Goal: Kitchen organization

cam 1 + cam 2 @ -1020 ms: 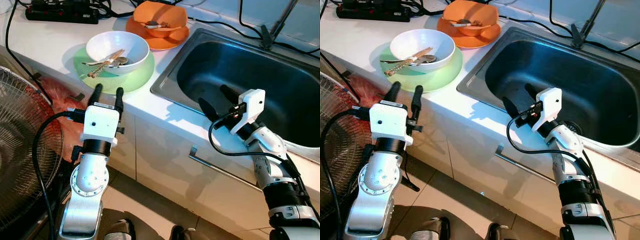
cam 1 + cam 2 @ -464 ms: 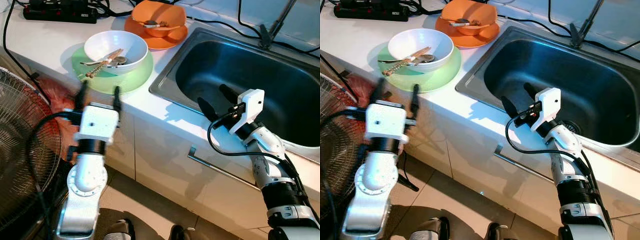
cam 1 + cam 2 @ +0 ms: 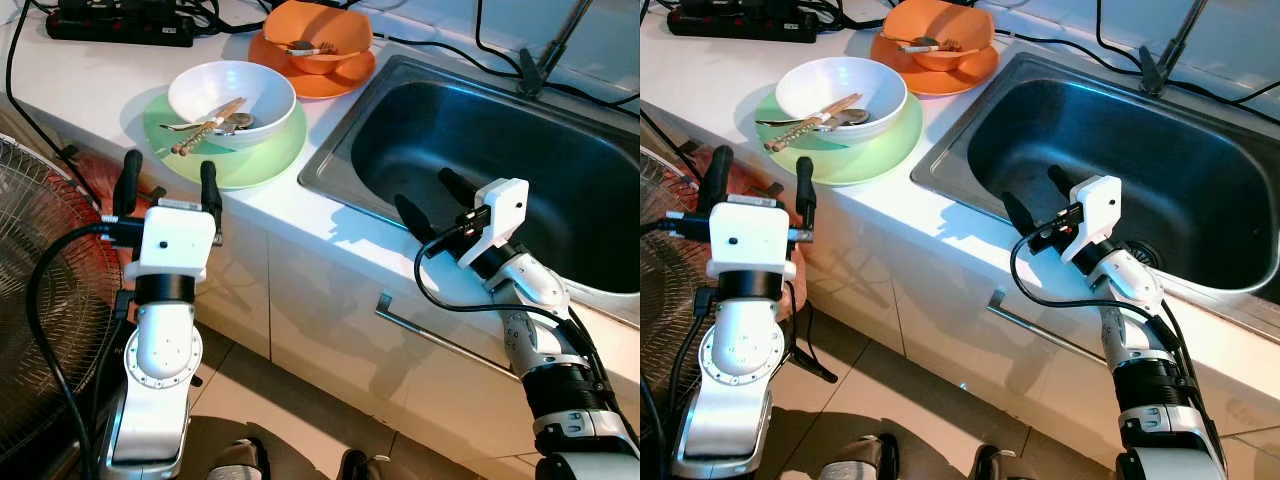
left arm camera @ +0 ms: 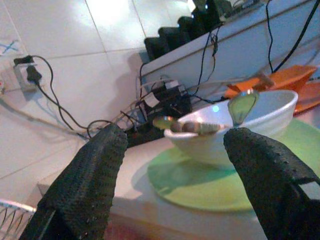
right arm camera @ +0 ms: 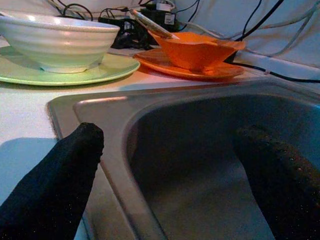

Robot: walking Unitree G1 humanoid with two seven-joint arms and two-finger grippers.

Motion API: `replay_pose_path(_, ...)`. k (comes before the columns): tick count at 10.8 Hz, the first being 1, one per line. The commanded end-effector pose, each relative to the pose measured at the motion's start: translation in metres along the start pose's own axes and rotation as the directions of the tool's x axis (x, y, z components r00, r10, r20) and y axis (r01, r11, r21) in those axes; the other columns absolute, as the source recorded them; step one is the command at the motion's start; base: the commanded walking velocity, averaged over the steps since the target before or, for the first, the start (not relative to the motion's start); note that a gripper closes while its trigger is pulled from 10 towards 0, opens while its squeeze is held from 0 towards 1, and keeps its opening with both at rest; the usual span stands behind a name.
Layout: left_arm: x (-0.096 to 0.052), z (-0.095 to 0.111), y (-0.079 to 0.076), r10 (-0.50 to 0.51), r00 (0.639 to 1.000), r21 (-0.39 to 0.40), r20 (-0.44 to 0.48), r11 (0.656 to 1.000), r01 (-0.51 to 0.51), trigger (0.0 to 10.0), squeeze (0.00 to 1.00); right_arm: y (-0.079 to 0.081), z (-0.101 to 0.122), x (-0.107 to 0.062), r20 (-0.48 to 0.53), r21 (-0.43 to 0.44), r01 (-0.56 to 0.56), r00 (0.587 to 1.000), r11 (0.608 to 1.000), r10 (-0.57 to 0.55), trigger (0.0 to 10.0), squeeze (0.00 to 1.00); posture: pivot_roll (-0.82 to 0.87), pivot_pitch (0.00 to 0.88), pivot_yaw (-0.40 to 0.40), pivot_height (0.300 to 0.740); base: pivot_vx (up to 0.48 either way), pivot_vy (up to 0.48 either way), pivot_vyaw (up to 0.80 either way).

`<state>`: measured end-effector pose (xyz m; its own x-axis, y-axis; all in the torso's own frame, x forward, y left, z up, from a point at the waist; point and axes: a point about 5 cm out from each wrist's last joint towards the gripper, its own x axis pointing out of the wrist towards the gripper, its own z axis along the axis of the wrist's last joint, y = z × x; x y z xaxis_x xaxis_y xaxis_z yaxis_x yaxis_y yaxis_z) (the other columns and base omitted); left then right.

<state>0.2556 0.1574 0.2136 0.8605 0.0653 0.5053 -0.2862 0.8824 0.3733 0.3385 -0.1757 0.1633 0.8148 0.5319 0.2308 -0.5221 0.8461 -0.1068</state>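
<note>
A white bowl (image 3: 232, 92) holding chopsticks and a spoon (image 3: 208, 126) sits on a green plate (image 3: 262, 155) on the white counter. Behind it an orange bowl (image 3: 320, 38) with a spoon rests on an orange plate (image 3: 345, 80). My left gripper (image 3: 166, 181) is open, held off the counter's front edge just short of the green plate. My right gripper (image 3: 433, 198) is open over the near left rim of the steel sink (image 3: 480, 140), one finger above the basin. The left wrist view faces the white bowl (image 4: 235, 125) and green plate (image 4: 200, 185).
A black power strip (image 3: 120, 24) with cables lies at the back of the counter. A standing fan (image 3: 40, 300) is close to my left arm on the floor side. Cabinet doors with a metal handle (image 3: 440, 335) run below the counter. A faucet base (image 3: 530, 75) stands behind the sink.
My left gripper has shifted left and slightly back along the counter's front edge, still open. The right arm has stayed in place over the sink rim.
</note>
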Motion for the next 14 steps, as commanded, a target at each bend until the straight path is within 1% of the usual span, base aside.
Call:
replay_pose_path(1,0.001,0.000,-0.003,-0.006,1.000,0.000,0.009,1.000,0.006,10.0,0.00,0.002,-0.014,-0.005,-0.063,0.033,0.005,0.998,0.999,-0.003,10.0,0.00,0.14,0.156,-0.067,0.740,0.000,0.000,0.00)
replay_pose_path(5,0.011,-0.002,-0.011,-0.051,0.998,-0.017,0.029,0.999,0.052,10.0,0.00,0.006,-0.016,-0.005,-0.060,0.031,-0.001,0.998,1.000,0.003,10.0,0.00,0.13,0.158,-0.065,0.740,0.000,0.000,0.00)
replay_pose_path(8,0.016,-0.002,-0.012,-0.056,0.998,-0.020,0.041,0.998,0.057,10.0,0.00,0.008,-0.014,-0.005,-0.036,0.052,-0.001,0.999,0.999,0.003,10.0,0.00,0.13,0.168,-0.063,0.740,0.000,0.000,0.00)
replay_pose_path(10,0.018,-0.002,-0.012,-0.059,0.997,-0.024,0.047,0.998,0.060,10.0,0.00,0.008,-0.006,-0.003,0.030,0.104,0.003,1.000,0.995,-0.006,10.0,0.00,0.13,0.171,-0.064,0.740,0.000,0.000,0.00)
replay_pose_path(14,0.019,-0.003,-0.015,-0.068,0.996,-0.032,0.051,0.997,0.070,10.0,0.00,0.010,-0.004,-0.002,0.039,0.107,-0.019,0.999,0.994,0.015,10.0,0.00,0.13,0.174,-0.063,0.740,0.000,0.000,0.00)
